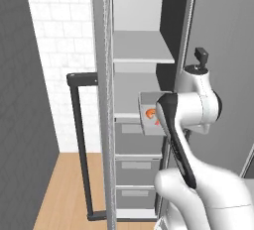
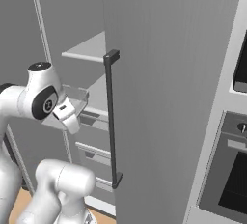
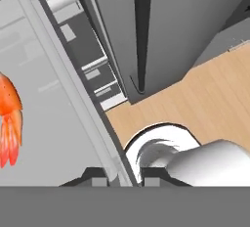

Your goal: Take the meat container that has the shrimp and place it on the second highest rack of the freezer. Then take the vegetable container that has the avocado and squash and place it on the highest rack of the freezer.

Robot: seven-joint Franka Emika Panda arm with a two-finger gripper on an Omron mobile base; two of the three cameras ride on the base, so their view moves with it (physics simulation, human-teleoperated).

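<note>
The end effector point(image 3: 120, 177) was closed on the near rim of the meat container point(image 1: 147, 106), its two dark tips pinching the thin grey wall from either side, as the hand view showed. The shrimp point(image 1: 150, 114) lay inside the tray, a small orange curl against the pale floor, on the far side of the gripped rim from the tips.

From the left base view the tray hung at the front of the open freezer point(image 1: 141, 50), level with the lower of the two open shelves, the second highest rack point(image 1: 128, 95), and just above the drawers point(image 1: 136, 144). Its far part seemed to overlap the front lip of that shelf, but whether it rested on the shelf or hovered just over it could not be told. The highest rack point(image 1: 141, 45) sat clear above it. The door point(image 2: 169, 73) with its dark bar handle point(image 2: 112, 117) stood open to the arm's left.

The tray lay mostly to the left of the end effector, with the arm reaching in from the front. By my reading, the coming move depended on that line: push the tray straight inward along the shelf until it was fully supported, then let go. The first half of the task looked nearly done.
</note>
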